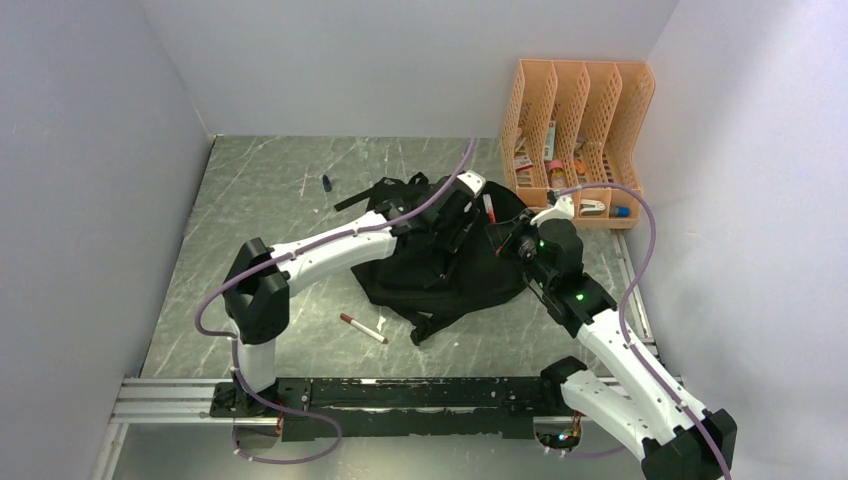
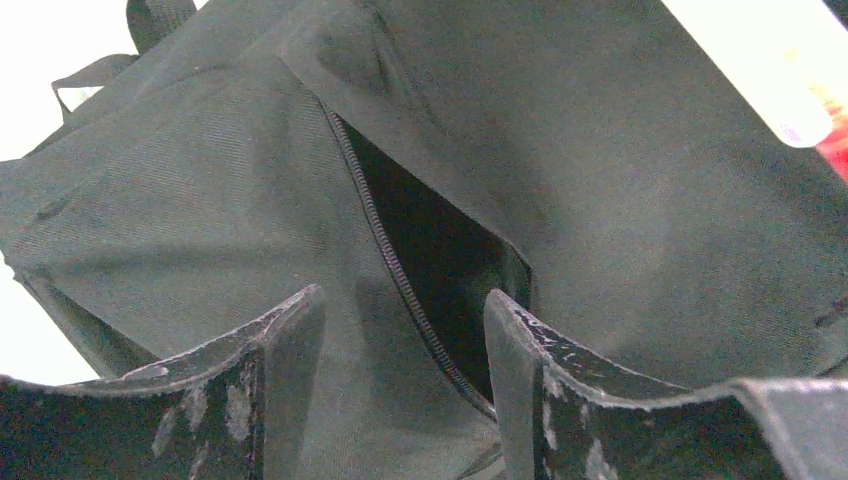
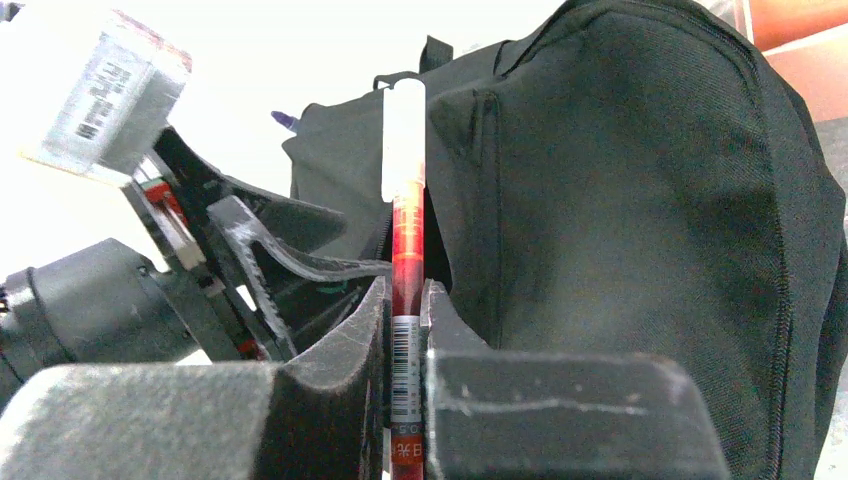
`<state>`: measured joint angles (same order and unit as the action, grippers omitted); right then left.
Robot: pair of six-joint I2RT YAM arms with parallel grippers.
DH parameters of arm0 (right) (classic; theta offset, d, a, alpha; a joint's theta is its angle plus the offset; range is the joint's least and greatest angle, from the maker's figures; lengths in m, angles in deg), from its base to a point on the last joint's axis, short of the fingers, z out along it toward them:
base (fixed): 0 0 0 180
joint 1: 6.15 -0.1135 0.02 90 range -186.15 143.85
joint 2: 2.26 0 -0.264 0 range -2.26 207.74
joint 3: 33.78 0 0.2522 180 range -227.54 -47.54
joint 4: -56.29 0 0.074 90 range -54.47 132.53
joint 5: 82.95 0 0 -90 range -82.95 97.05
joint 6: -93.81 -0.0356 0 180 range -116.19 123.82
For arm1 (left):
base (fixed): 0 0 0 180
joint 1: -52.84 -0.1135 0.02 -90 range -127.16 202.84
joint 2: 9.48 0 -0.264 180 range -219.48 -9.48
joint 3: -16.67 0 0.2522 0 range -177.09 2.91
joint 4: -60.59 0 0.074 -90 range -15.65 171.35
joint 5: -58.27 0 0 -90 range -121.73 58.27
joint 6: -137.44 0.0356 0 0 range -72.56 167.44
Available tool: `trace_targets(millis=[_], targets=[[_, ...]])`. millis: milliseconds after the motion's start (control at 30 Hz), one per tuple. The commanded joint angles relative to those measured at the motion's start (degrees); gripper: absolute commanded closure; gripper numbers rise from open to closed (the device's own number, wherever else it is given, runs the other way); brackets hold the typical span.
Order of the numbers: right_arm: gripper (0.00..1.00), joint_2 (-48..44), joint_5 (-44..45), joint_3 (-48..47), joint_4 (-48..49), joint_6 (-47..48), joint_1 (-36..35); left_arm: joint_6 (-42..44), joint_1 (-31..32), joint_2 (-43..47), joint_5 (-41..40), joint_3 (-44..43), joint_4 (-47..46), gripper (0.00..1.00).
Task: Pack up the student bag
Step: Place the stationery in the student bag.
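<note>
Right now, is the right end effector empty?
No, the right end effector is shut on a red pen.

student bag (image 2: 620, 200): inside dark | pen (image 3: 405, 250): base cut off | organiser contents (image 1: 551, 145): too small

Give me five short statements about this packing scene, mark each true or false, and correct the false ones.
1. The right gripper has its jaws shut on a red pen. True.
2. The left gripper grips a pen too. False: its jaws stand open and empty, facing the student bag.
3. The bag's zip is fully closed. False: a zip opening gapes in front of the left gripper.
4. A second pen lies on the table near the bag, apart from it. True.
5. The orange file organiser stands at the left wall. False: it stands in the far right corner.
</note>
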<state>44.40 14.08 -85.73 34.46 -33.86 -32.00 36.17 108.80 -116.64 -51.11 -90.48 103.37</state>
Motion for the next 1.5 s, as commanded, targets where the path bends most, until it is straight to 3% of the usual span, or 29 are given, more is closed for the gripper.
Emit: trace_targets(millis=[0,167,433,600,800,1333,1467], targets=[[1.00,-0.2,0.0,0.4,0.9,-0.4,-0.2,1.4,1.2,-2.6,-3.4,-2.8,2.0,0.36],[1.00,-0.2,0.1,0.6,1.1,-0.4,-0.2,2.3,1.9,-4.3,-8.0,-4.0,4.1,0.43],[1.00,0.1,-0.6,0.6,0.6,-0.4,-0.2,3.2,2.0,-4.0,-11.5,-4.1,3.9,0.74],[1.00,0.9,-5.4,0.9,-1.3,-1.3,-0.2,3.1,2.1,-2.9,-11.6,-4.0,3.5,0.94],[1.00,5.3,-13.8,1.5,-1.4,-2.4,-0.2,2.0,2.0,-0.6,-10.2,-2.8,1.7,0.95],[1.00,21.1,-20.6,-6.4,0.9,1.3,0.1,0.1,2.1,2.8,-7.1,-0.6,-0.3,0.95],[1.00,24.7,-22.9,-7.4,5.2,1.3,0.2,-0.3,2.1,2.7,-5.7,-0.8,-0.3,0.95]])
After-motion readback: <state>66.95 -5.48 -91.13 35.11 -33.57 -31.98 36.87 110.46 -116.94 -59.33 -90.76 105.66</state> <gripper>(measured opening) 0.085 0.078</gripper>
